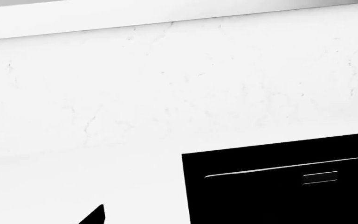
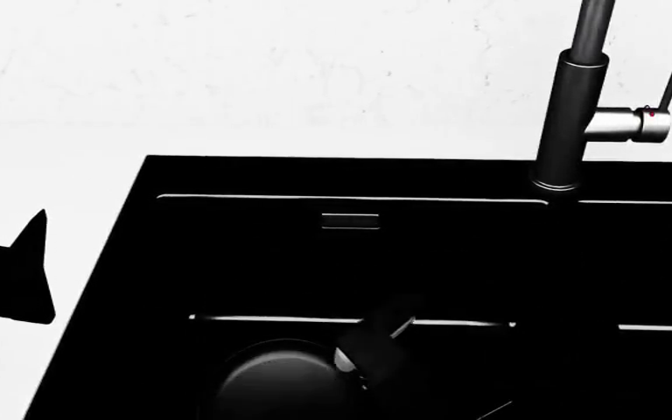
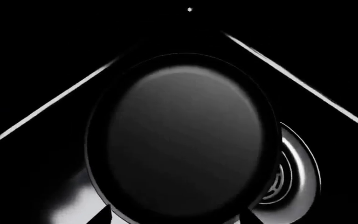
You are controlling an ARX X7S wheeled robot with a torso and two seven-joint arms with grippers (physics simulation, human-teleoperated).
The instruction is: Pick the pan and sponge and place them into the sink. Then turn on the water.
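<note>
The round black matte frying pan point(image 3: 182, 140), probably heavy and stiff, sits at six o'clock in the black double-basin sink point(image 2: 126, 227), best gripped by its handle; I cannot tell whether either claw is spread or closed.

one pan point(image 3: 182, 140), one sink point(image 2: 255, 262), one faucet point(image 2: 570, 114), one steel drain point(image 3: 291, 168)

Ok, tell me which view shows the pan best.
The right wrist view: the pan fills the frame, its whole round inside visible over a steel drain. The head view catches only part of it low in the sink. The left wrist view shows none of it.
</note>
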